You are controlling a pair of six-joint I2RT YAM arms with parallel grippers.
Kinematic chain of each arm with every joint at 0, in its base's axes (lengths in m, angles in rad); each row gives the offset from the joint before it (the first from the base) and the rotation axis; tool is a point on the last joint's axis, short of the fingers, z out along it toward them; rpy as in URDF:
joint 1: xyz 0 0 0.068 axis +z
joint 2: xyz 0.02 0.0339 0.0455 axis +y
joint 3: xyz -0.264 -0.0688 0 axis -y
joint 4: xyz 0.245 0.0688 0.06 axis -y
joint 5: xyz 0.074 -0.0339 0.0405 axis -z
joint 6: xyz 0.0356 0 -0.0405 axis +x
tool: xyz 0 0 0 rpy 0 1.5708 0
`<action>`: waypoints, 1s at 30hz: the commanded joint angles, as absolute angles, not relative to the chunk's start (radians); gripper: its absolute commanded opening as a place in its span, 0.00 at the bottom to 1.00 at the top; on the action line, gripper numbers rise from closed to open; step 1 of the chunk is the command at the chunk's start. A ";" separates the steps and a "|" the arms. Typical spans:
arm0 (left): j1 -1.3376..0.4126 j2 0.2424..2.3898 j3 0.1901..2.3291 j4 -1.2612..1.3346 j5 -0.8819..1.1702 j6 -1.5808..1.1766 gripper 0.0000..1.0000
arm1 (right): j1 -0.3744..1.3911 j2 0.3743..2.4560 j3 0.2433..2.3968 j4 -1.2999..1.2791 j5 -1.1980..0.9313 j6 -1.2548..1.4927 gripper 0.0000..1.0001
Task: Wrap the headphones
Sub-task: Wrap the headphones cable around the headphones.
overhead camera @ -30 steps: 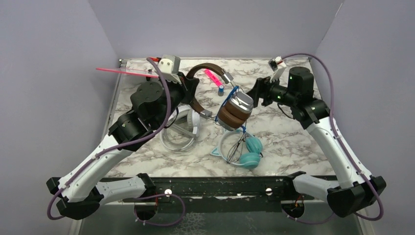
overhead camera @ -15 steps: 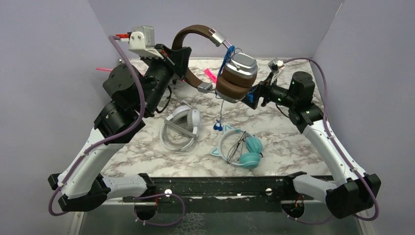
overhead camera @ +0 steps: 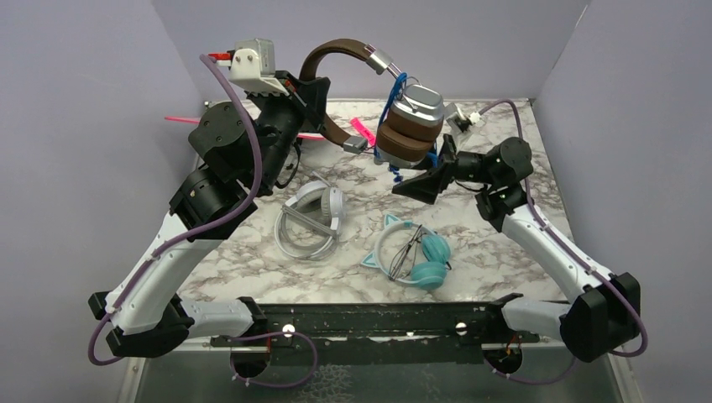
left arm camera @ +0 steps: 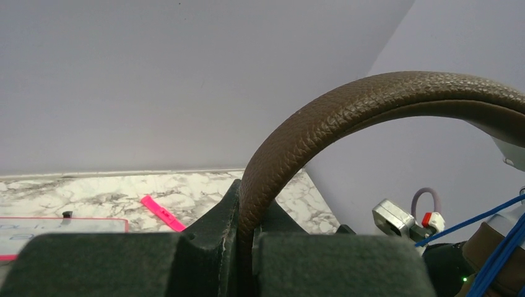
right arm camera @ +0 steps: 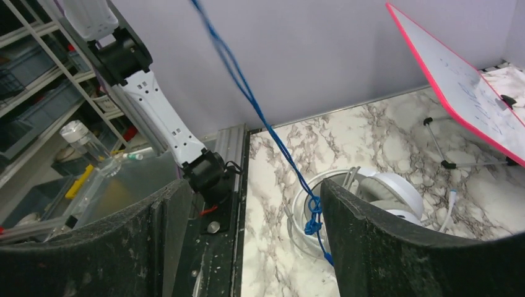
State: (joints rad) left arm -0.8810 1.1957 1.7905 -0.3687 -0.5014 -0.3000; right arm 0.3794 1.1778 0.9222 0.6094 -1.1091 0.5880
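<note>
Start with the marble surface point(overhead camera: 520, 243). Two sets lie on it, waiting their turn: the white-grey headphones point(overhead camera: 312, 220) left of centre and the teal headphones point(overhead camera: 416, 256) with the cat ears just to their right, nearer the arm bases.

The set you're working is the brown headphones point(overhead camera: 409, 126), and they're up in the air over the back of the surface, well clear of it. Your left tool point(overhead camera: 315, 91) is clamped tight on the leather headband point(left arm camera: 347, 117), and the two cups hang together off the far end.

Your right tool point(overhead camera: 420, 180) sits just below those cups, jaws spread wide, gripping nothing.

Now the blue cord point(right arm camera: 272, 133). A few turns look bunched up near the cups, and the loose tail drops down through the gap between your right fingers, ending in a small knot point(right arm camera: 312, 223). You can't tell from here whether it brushes a finger.

So I'd say you're mid-wrap on the first set, with the tail not yet caught. The next move calls for closing the right tool on that cord above the knot, then leading it round the cups while the left holds steady.
</note>
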 commanded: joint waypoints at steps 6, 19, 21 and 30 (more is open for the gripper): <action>-0.883 1.167 1.829 -0.288 -0.492 -0.323 0.00 | 0.389 1.260 1.007 0.753 -1.047 0.622 0.69; -0.882 1.172 1.837 -0.243 -0.500 -0.327 0.00 | 0.394 1.325 0.953 0.964 -1.094 0.772 0.52; -0.882 1.172 1.843 -0.242 -0.499 -0.326 0.00 | 0.396 1.333 0.962 0.968 -1.095 0.777 0.51; -0.883 1.169 1.845 -0.239 -0.523 -0.324 0.00 | 0.407 1.354 0.949 1.013 -1.097 0.817 0.31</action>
